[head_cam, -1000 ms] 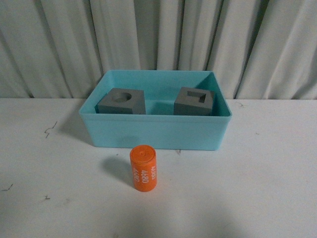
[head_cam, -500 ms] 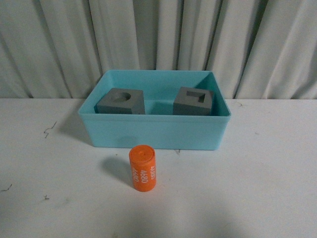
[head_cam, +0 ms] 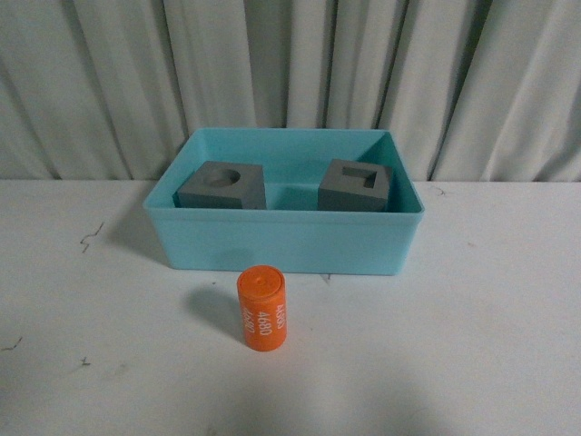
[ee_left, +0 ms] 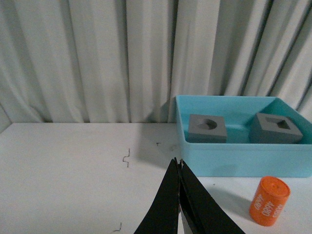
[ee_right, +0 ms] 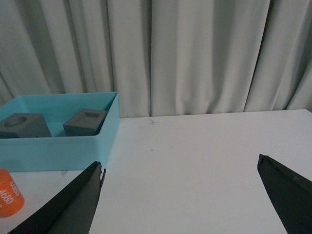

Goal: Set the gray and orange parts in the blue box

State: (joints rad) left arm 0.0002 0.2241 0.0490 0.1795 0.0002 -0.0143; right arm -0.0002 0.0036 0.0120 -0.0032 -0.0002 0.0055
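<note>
- Two gray cubes [head_cam: 222, 186] sit inside the blue box [head_cam: 286, 243]; the orange cylinder [head_cam: 261, 306] stands upright just outside its near wall.
- Left gripper [ee_left: 178, 163] is pressed together, right gripper [ee_right: 180, 163] is spread; the cylinder looks nearer the left one imo.

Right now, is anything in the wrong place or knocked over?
Only the orange cylinder: it stands upright on the white table, in front of the blue box, not inside it. The round-hole gray cube and the slotted gray cube already sit in the box. Nothing looks tipped, spilled or broken.
</note>
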